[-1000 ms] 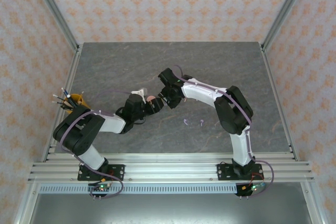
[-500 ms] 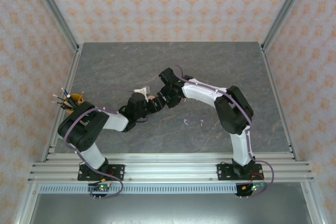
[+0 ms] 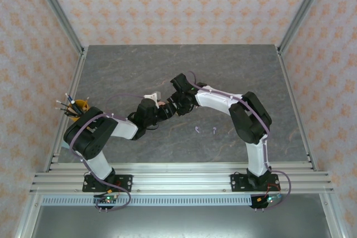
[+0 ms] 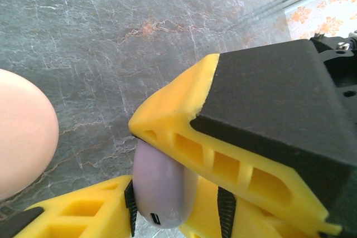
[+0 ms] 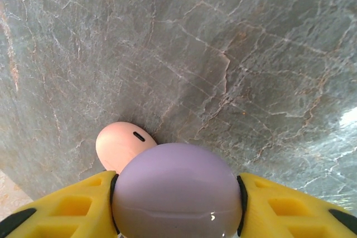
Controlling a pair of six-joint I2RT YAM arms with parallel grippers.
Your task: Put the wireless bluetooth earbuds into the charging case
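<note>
Right wrist, lilac case (image 5: 177, 189) within right gripper (image 5: 177, 180)

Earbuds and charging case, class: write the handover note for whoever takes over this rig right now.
Right tool: shut on the lilac case, which looks closed.
Left tool: jaws either side of that same case; grip unclear.
Pink case: on the table just beyond it.
Two lilac earbuds: loose on the table, near the right arm.
Done: lilac case gripped.
Left: open it, then fetch and seat the earbuds.
</note>
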